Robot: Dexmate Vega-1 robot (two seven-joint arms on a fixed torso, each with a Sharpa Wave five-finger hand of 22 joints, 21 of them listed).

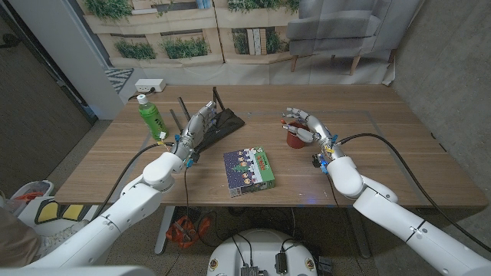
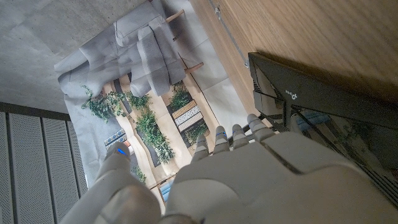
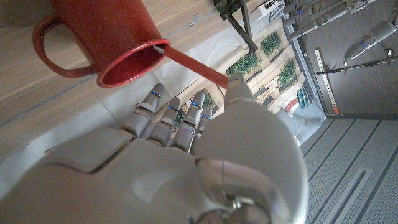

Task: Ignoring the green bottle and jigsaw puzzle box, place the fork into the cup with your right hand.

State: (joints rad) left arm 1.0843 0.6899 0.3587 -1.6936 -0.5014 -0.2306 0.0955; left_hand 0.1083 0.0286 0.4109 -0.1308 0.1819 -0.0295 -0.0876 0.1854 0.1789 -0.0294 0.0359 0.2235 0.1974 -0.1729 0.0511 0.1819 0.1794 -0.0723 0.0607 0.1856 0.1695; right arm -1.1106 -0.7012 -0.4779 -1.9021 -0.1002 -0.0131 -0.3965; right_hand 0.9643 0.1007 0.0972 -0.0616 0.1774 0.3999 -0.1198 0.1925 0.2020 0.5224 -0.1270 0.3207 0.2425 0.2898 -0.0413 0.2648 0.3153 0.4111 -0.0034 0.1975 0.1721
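Note:
A red cup (image 1: 295,141) (image 3: 106,37) stands on the wooden table (image 1: 368,165), right of the middle. The fork (image 3: 189,62) has a red handle; its far end is down inside the cup and the handle leans on the rim. My right hand (image 1: 308,129) (image 3: 186,155) hovers just above and behind the cup, with the thumb tip on the top of the handle and the fingers curled close by. My left hand (image 1: 196,129) (image 2: 224,180) stands at the left with its fingers stretched out and nothing in it.
A green bottle (image 1: 151,116) stands at the far left. A black router (image 1: 219,123) (image 2: 323,106) with antennas lies just beyond my left hand. The jigsaw puzzle box (image 1: 250,170) lies near the table's front edge in the middle. A white power strip (image 1: 150,85) sits at the back left.

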